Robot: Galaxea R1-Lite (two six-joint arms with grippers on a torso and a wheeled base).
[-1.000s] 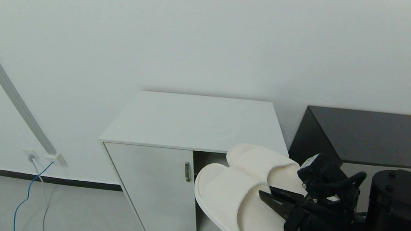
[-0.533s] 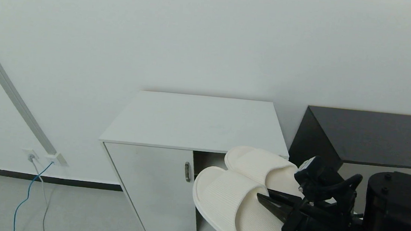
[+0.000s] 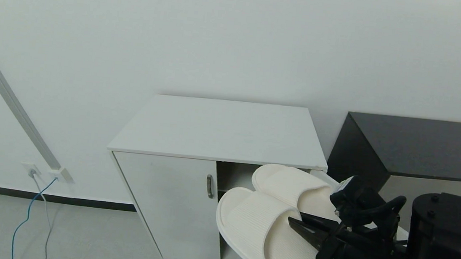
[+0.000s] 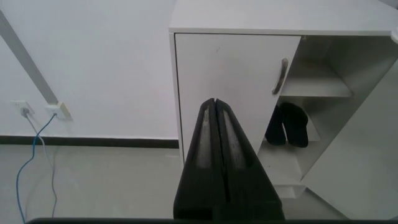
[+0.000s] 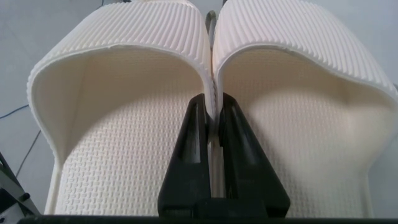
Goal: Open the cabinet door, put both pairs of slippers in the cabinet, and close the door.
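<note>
Gripping the white pair of slippers [image 3: 264, 221] by their touching inner edges, the right pincer [image 3: 295, 223] holds them just in front of the cabinet [image 3: 217, 130], whose door [image 4: 357, 149] stands open. A dark pair of slippers [image 4: 287, 124] sits on a lower shelf [image 4: 317, 134] inside the cabinet, so the opening and one stowing are judged complete, with the white pair's placement and the door closing outstanding. The left pincer [image 4: 215, 106] is closed on nothing, apart from the cabinet.

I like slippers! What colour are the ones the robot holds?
Cream slippers, clearest in the right wrist view.
</note>
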